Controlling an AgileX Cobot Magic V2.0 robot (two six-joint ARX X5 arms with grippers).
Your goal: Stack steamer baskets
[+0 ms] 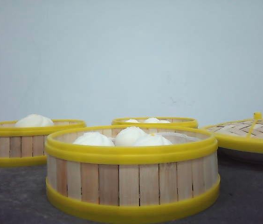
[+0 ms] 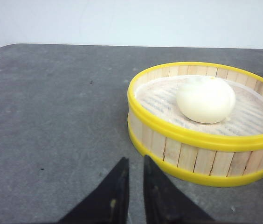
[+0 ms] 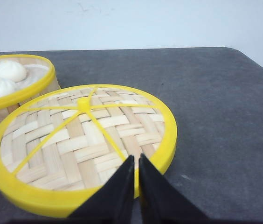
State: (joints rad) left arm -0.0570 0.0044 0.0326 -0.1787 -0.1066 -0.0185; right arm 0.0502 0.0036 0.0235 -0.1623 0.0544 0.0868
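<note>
Three steamer baskets with wood-slat walls and yellow rims stand on the dark table. The nearest basket (image 1: 131, 182) holds three white buns, the left basket (image 1: 29, 140) holds one bun, and the rear basket (image 1: 155, 122) holds several. In the left wrist view my left gripper (image 2: 135, 161) hovers over bare table just short of the one-bun basket (image 2: 201, 154), fingers nearly together with nothing between them. My right gripper (image 3: 136, 157) is shut and empty over the near edge of the woven lid (image 3: 80, 140). Neither gripper shows in the front view.
The woven bamboo lid (image 1: 248, 133) with a yellow knob rests on a white plate (image 1: 250, 156) at the right. Another basket with buns (image 3: 15, 88) sits just beyond the lid. The table's rounded corners and a pale wall show behind.
</note>
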